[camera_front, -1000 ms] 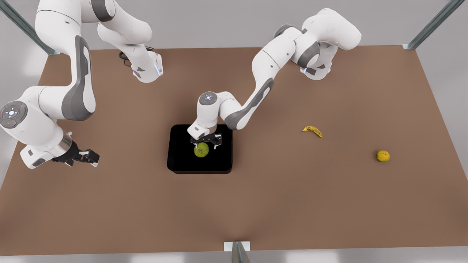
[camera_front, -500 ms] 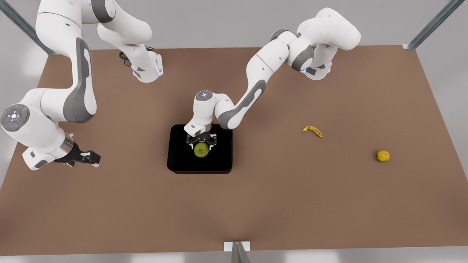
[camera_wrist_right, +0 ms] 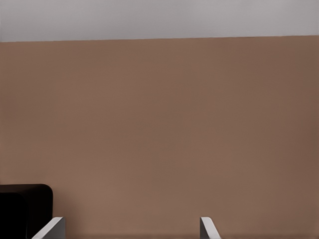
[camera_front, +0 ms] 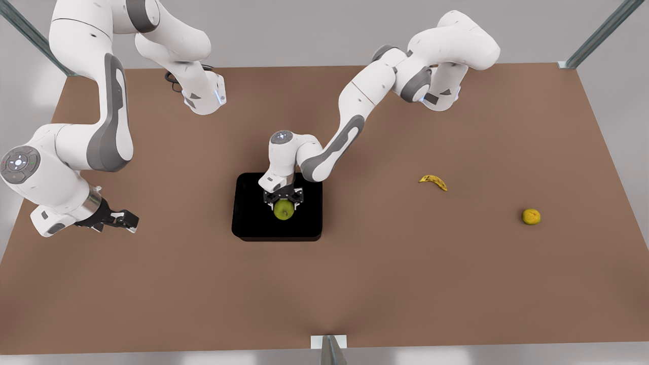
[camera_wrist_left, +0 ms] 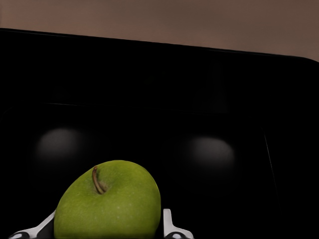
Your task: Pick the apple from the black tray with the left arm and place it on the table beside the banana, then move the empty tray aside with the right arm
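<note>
On the front view's left, the right gripper waits low over the bare tabletop, jaws spread wide with nothing between them, the black tray well off to its side. At centre, the left gripper sits directly over the apple, jaws clamped on its flanks, stem up, fruit apparently just clear of the tray floor. Now the key line: the banana lies far off toward the front view's right, slightly farther back, long axis running roughly left-right. That's the carry direction. Beyond it, a small orange fruit.
</note>
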